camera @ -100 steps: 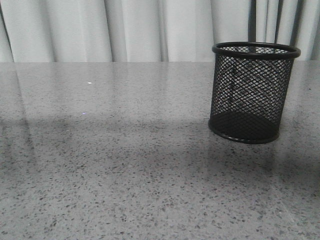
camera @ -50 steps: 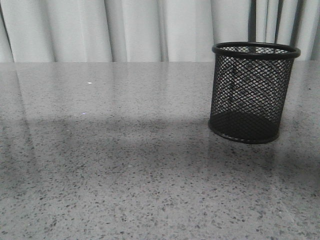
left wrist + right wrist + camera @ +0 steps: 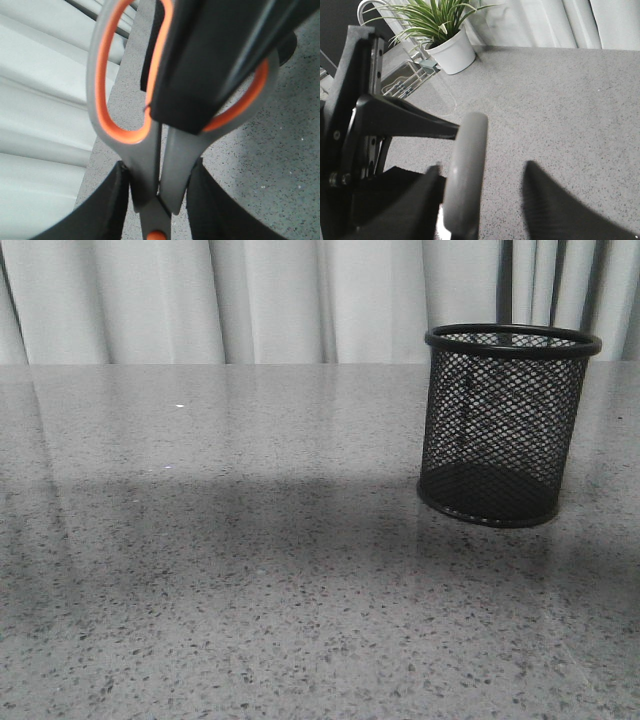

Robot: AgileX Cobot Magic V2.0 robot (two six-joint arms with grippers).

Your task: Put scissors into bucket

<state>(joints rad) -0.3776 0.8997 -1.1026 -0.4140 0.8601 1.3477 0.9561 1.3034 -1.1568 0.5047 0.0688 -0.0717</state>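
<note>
Gripping the scissors (image 3: 150, 165) just behind the orange pivot dot, the left claw (image 3: 157, 200) has one black finger (image 3: 107, 207) pressed on each side of the grey shanks, so this claw is clamped on the tool. Both loop handles, grey with orange lining, extend away from the fingers; a blurred black block of the arm covers much of one loop. The blades are outside the left wrist view. Beyond the handles lie a strip of speckled grey surface (image 3: 280, 150) and pale curtain folds (image 3: 40, 100).

The right claw (image 3: 485, 200) is empty, its two dark fingers (image 3: 560, 210) standing well apart over bare surface. A grey rounded bar (image 3: 462, 175) and black bracket parts (image 3: 395, 120) fill the near side of the right wrist view. At the far edge in that view stand a green plant in a white pot (image 3: 451, 50) and a wire rack (image 3: 407, 80) beside it.

In the front view, neither arm nor the scissors appears. A broad soft shadow crosses the middle of the surface (image 3: 250, 590). The bucket (image 3: 505, 425), a black mesh cup, stands upright at the far right, its rolled rim level and its solid base flat on the surface. Nothing shows through its mesh apart from the base. White curtains (image 3: 270, 300) close the background
</note>
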